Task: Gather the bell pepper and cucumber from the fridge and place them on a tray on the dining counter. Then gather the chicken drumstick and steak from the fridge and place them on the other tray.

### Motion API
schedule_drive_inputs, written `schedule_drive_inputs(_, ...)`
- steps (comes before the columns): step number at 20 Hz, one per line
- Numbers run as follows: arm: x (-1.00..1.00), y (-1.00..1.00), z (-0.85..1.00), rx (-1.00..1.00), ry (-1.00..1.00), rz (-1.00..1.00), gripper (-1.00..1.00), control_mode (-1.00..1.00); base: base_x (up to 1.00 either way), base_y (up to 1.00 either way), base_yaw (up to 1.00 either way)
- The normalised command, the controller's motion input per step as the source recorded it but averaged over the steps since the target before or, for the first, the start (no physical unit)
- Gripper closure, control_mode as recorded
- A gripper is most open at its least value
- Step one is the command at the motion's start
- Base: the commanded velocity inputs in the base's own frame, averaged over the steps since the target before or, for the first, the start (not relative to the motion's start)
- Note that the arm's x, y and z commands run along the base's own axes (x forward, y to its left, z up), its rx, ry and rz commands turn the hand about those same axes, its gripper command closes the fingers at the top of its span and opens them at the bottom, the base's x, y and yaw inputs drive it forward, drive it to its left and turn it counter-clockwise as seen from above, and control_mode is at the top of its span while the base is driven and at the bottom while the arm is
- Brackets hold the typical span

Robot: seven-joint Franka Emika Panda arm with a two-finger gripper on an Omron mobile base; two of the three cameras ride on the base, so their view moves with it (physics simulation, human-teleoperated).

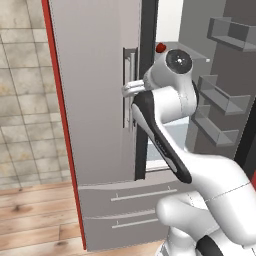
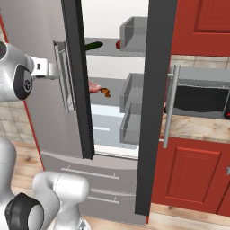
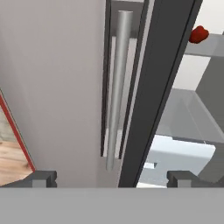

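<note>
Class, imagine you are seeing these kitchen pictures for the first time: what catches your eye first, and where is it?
The white arm's open gripper hangs right before the closed left door's handle of the fridge. The right door stands open, with a red bell pepper and a dark green cucumber on the top shelf. A pink steak and brown chicken drumstick sit one shelf lower.

Even bright light, sharp, soft shadows

Beige tiled wall [image 1: 22, 90] at left. Wooden plank floor [image 1: 35, 215] below. Red cabinets [image 2: 188, 175] at right, beige stone countertop [image 2: 202, 128] above them, red upper cabinet [image 2: 202, 24] overhead.
</note>
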Motion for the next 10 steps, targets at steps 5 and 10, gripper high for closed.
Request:
schedule_drive_inputs(5,0.24,0.0,0.06,0.06,-0.04,0.0,-1.0,-1.0,0.0,0.0,0.0)
schedule_drive_inputs(10,0.3,0.0,0.01,0.05,0.0,0.0,-1.0,-1.0,0.0,0.0,0.0)
